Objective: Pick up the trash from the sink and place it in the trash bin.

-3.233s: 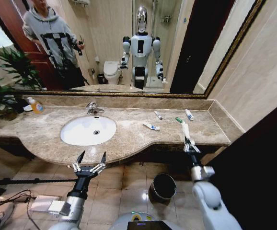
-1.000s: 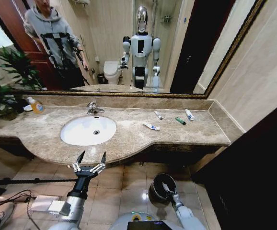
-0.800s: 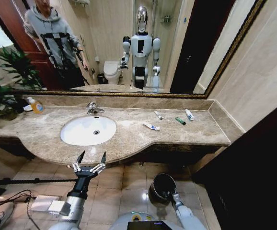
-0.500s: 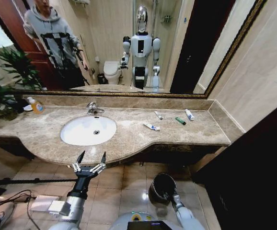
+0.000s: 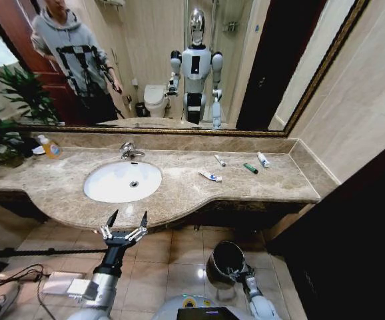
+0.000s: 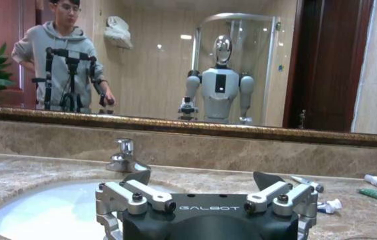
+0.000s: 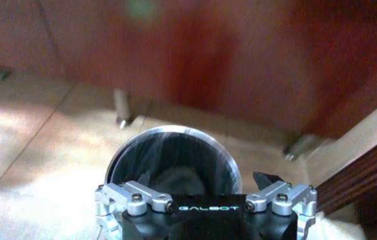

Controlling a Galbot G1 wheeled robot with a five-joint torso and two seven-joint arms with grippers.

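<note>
The white oval sink (image 5: 106, 190) with its chrome faucet (image 5: 127, 151) holds nothing that I can see. Four tubes lie on the marble countertop (image 5: 179, 200) to the sink's right: a small white tube (image 5: 220, 160), a white-and-blue tube (image 5: 210, 176), a dark green tube (image 5: 250, 169) and another white tube (image 5: 263, 159). The black trash bin (image 5: 223, 261) stands on the floor under the counter. My right gripper (image 5: 238, 271) hangs at the bin's near rim (image 7: 168, 131), open and empty (image 7: 203, 179). My left gripper (image 5: 126, 224) waits open before the counter edge, facing the sink (image 6: 42, 215).
A yellow soap bottle (image 5: 50, 147) and a leafy plant (image 5: 9, 110) stand at the counter's far left. Cables (image 5: 12, 275) lie on the tiled floor at left. A dark wooden panel (image 5: 359, 240) closes the right side. A wide mirror (image 5: 179, 60) backs the counter.
The right gripper, first up at the counter on a whitish wrapper, has come down to the bin and now sits slightly lower at its rim. The left arm has not moved.
</note>
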